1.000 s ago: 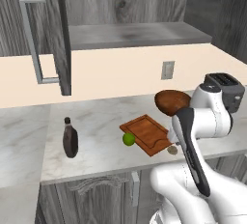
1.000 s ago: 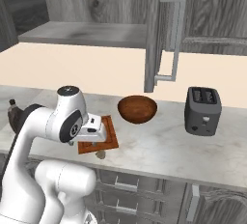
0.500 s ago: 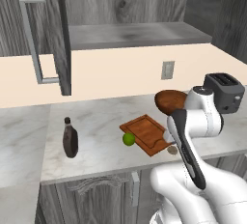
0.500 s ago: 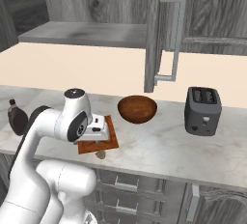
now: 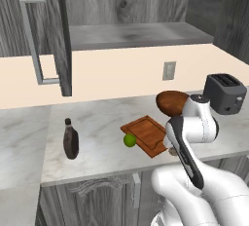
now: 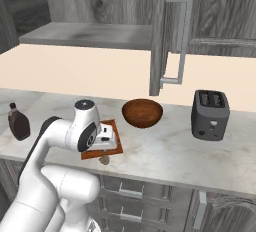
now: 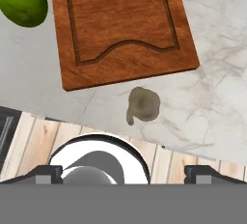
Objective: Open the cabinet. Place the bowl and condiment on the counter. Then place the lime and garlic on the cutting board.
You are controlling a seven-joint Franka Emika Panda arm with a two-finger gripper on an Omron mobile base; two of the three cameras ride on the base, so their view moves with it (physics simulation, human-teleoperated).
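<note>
A glossy white, rounded robot arm [image 5: 194, 137] with a dark grey joint band and a round dark cap on its wrist.

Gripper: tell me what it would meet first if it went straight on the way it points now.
Probably the garlic on the counter, just off the cutting board; the gripper is open, though depth is unclear.
</note>
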